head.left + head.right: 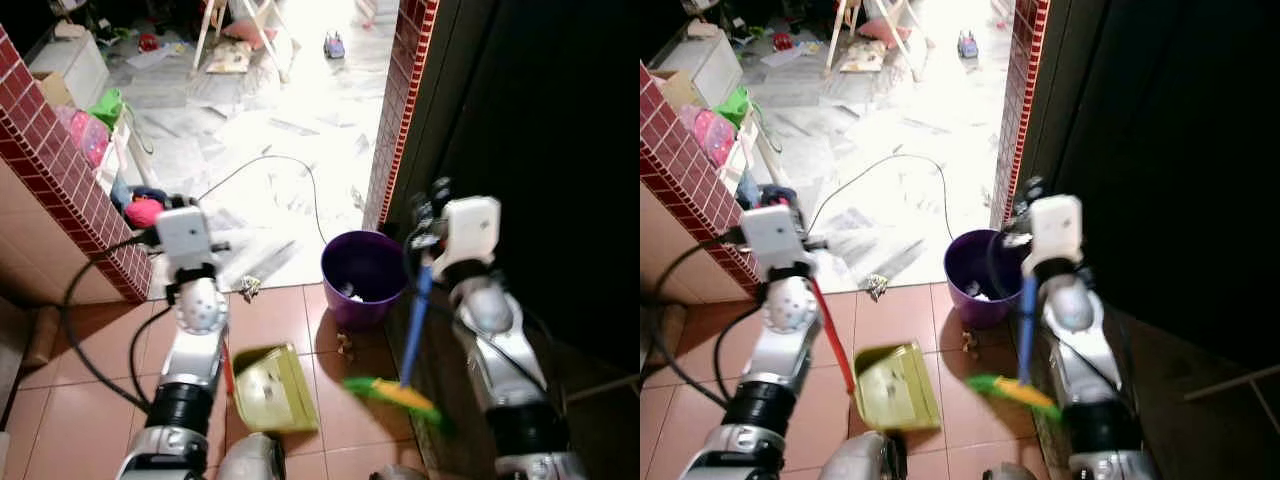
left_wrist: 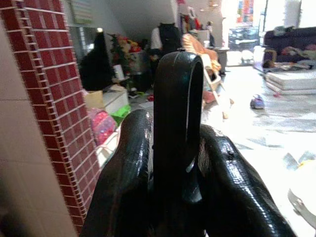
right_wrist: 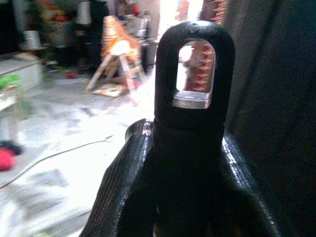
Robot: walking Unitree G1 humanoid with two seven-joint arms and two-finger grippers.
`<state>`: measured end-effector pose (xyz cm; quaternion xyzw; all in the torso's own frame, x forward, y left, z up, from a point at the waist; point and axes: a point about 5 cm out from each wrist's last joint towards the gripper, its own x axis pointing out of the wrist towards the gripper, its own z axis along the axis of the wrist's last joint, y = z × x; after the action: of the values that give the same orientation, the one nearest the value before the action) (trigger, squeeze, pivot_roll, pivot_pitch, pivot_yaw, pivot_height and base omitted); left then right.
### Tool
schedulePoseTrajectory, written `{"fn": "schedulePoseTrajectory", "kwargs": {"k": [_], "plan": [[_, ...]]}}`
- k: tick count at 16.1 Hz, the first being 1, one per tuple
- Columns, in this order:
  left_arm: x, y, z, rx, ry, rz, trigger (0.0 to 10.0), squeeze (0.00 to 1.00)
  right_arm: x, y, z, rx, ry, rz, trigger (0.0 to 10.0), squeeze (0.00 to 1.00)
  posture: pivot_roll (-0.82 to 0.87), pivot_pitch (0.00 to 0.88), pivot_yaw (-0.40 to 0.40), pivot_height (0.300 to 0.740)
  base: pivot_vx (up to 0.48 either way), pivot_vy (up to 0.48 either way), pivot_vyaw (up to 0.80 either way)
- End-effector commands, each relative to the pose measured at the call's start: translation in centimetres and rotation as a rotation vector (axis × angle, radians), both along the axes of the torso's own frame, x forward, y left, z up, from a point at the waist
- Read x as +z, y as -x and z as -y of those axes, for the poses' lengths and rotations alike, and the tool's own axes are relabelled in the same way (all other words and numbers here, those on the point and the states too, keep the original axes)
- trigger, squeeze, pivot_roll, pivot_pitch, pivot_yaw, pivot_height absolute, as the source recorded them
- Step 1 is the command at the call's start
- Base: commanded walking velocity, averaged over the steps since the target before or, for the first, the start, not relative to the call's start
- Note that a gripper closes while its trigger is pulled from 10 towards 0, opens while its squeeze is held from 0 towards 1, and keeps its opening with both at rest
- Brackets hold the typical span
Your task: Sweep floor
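Terracotta floor tiles meet a purple bucket at 12 o'clock. Left gripper clenches the green dustpan, tilted low to catch debris; right gripper grasps the blue-handled broom, bristles at 5 o'clock.

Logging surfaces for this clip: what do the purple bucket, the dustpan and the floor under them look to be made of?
The purple bucket looks like moulded plastic: uniform colour, thin smooth rim, slight sheen. The dustpan also seems plastic, a matte olive-green tray on a red handle. The floor beneath them is terracotta-coloured tile, judging by the regular grout lines; it changes to pale, glossy veined stone or marble-look tile beyond the doorway.
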<state>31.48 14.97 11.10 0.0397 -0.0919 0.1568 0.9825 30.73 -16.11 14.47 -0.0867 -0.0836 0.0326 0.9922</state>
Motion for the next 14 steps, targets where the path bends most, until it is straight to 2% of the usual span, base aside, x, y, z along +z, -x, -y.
{"fn": "schedulePoseTrajectory", "kwargs": {"k": [1,3,4,7,8,12,14], "plan": [[1.2,-0.6,0.4,-0.028,-0.021,0.045,10.0,0.0,1.0,-0.5,1.1,-0.054,0.051,0.03,10.0,0.0,-0.12,0.0,0.042,0.74,0.0,0.0,0.0],[1.2,-0.9,1.1,-0.051,-0.041,0.033,10.0,0.0,1.9,-1.3,1.4,-0.023,-0.019,0.008,10.0,0.0,-0.13,0.0,0.052,0.74,0.0,0.0,0.0],[1.2,-0.9,1.1,-0.053,-0.053,0.031,10.0,0.0,2.2,-1.4,1.4,-0.011,-0.011,0.005,10.0,0.0,-0.13,0.013,0.056,0.74,0.0,0.0,0.0],[0.9,-1.1,1.1,-0.069,-0.059,0.025,10.0,0.0,2.1,-1.5,2.9,-0.076,0.007,-0.001,10.0,0.0,-0.14,0.059,0.065,0.74,0.0,0.0,0.0],[0.7,-1.8,1.4,-0.103,-0.035,0.012,10.0,0.0,1.6,-1.9,3.2,-0.128,-0.044,-0.012,10.0,0.0,-0.14,0.084,0.072,0.74,0.0,0.0,0.0],[1.0,-3.3,2.2,-0.156,0.02,-0.025,10.0,0.0,1.8,-3.2,1.8,-0.151,-0.122,-0.021,10.0,0.0,-0.14,0.169,0.088,0.74,0.0,0.0,0.0],[2.4,-4.7,2.3,-0.173,0.051,-0.02,10.0,0.0,3.6,-5.1,1.0,-0.123,-0.11,0.039,10.0,0.0,-0.12,0.221,0.086,0.74,0.0,0.0,0.0]]}}
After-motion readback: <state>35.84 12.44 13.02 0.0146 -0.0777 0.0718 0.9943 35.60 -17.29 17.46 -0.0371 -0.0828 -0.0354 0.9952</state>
